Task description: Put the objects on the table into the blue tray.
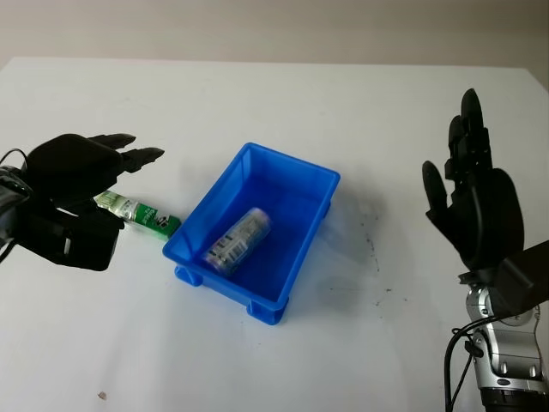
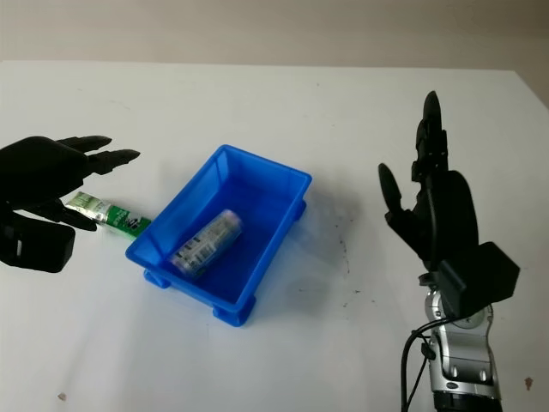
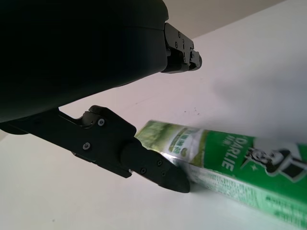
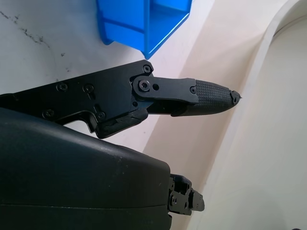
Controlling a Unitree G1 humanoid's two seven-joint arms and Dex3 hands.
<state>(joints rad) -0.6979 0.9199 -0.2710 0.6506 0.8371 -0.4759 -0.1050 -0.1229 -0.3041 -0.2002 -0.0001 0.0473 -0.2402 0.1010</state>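
A green toothpaste box (image 1: 143, 215) lies flat on the white table, just left of the blue tray (image 1: 292, 169). My left hand (image 1: 111, 167) is open and low over the box's left end. In the left wrist view one fingertip (image 3: 165, 175) sits against the end of the box (image 3: 235, 160), with no grasp around it. A clear bottle with a printed label (image 1: 238, 239) lies on its side inside the tray. My right hand (image 1: 473, 202) is open and raised above the table to the right of the tray, holding nothing.
Dark scuff marks (image 1: 374, 249) streak the table between the tray and my right hand. A small speck (image 1: 103, 396) lies near the front left edge. The table's far edge runs along the back wall.
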